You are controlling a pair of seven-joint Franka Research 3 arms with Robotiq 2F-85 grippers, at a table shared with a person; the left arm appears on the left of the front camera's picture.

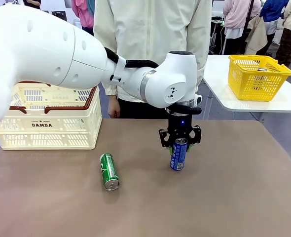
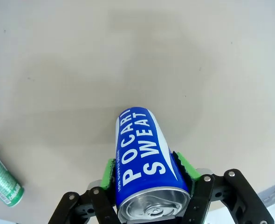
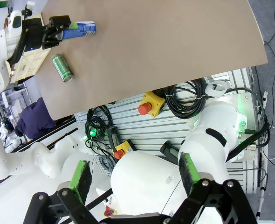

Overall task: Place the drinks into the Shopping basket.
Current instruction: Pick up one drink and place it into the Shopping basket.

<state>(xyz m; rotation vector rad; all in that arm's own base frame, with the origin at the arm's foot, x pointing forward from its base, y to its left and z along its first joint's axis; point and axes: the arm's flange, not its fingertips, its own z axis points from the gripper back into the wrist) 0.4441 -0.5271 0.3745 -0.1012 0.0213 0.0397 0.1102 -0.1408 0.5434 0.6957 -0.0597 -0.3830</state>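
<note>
Green can [image 2: 4, 182] cut off by the edge (bottom-left corner).

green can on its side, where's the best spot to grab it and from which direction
Likely the middle of the green can, from straight above, fingers straddling its round body across the long axis. It lies flat on the table, silver end toward the robot, both long sides clear.
</note>
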